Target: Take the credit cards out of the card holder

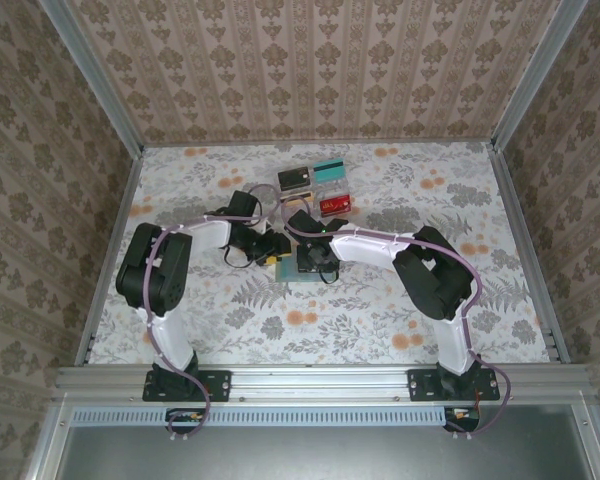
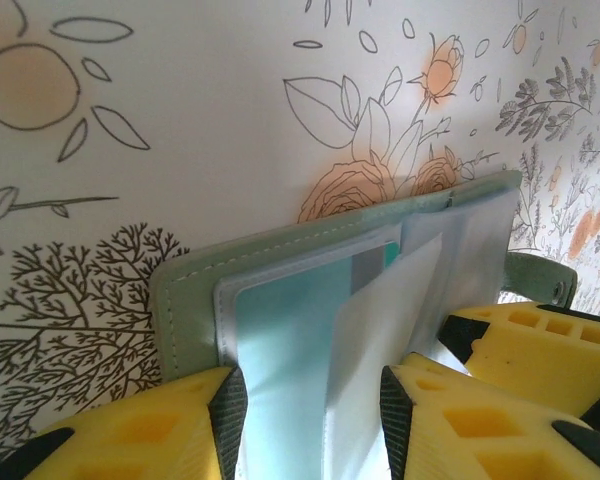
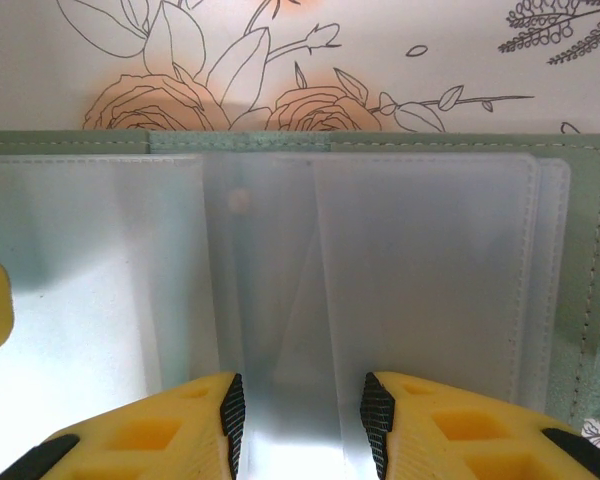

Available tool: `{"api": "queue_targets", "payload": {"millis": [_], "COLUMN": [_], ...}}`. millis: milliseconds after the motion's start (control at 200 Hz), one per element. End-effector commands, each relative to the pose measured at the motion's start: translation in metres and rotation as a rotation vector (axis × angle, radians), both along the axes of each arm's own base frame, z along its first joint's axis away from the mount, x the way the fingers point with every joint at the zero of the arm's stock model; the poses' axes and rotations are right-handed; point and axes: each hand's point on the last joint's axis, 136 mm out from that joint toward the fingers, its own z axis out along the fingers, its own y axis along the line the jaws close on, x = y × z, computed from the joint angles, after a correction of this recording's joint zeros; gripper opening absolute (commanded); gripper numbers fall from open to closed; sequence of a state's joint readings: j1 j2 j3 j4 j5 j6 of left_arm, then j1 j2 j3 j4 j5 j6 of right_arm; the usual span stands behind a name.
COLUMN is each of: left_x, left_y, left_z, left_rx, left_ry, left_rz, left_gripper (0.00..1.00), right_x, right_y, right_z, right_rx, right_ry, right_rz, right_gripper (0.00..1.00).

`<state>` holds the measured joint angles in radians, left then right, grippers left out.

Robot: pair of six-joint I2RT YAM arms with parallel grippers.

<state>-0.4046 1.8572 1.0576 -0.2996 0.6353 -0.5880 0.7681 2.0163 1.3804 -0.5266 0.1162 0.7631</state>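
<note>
Although both arms crowd over it in the top view, the card holder (image 1: 298, 277) can be placed: it lies open near the middle of the flowered table (image 1: 180, 300), with little more than a grey-green corner showing beneath the two wrists. From the left wrist, the left gripper (image 2: 308, 388) straddles one pocket, its yellow fingers (image 2: 170, 425) parted. A teal card (image 2: 285, 330) sits inside that pocket and a cloudy plastic leaf (image 2: 380, 310) rises between the pads. Whether the pads clamp that leaf I cannot tell, since the lower part is cut off by the frame edge. From the right wrist, the right gripper (image 3: 300, 388) hovers over the other panel with its jaws apart and nothing pinched between them. The clear sleeves (image 3: 420, 270) there look frosted (any contents are too hazy to make out). Beyond the holder, toward the far wall, at least four loose cards lie close together, among them a dark card (image 1: 295, 179), a striped teal card (image 1: 329, 167), a red card (image 1: 335, 205) and an orange-tan card. Their faces are too small to read.
</note>
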Motion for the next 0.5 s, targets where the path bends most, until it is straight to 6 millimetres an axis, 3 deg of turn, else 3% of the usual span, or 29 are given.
{"api": "queue_targets", "payload": {"millis": [0, 315, 495], "left_x": [0.0, -0.001, -0.001], "left_y": [-0.006, -0.017, -0.022], "left_z": [0.0, 0.009, 0.017], "left_rx": [-0.022, -0.085, -0.116], "left_ry": [0.008, -0.002, -0.017], "left_rz": [-0.034, -0.072, -0.087], "left_gripper": [0.43, 0.35, 0.32], "right_x": [-0.019, -0.019, -0.014], "right_y": [-0.025, -0.023, -0.021], "right_z": [-0.035, -0.035, -0.022], "right_rx": [-0.078, -0.07, -0.047], "right_ry": [0.105, 0.106, 0.073], "right_rz": [-0.031, -0.028, -0.021], "right_gripper": [0.42, 0.42, 0.42]}}
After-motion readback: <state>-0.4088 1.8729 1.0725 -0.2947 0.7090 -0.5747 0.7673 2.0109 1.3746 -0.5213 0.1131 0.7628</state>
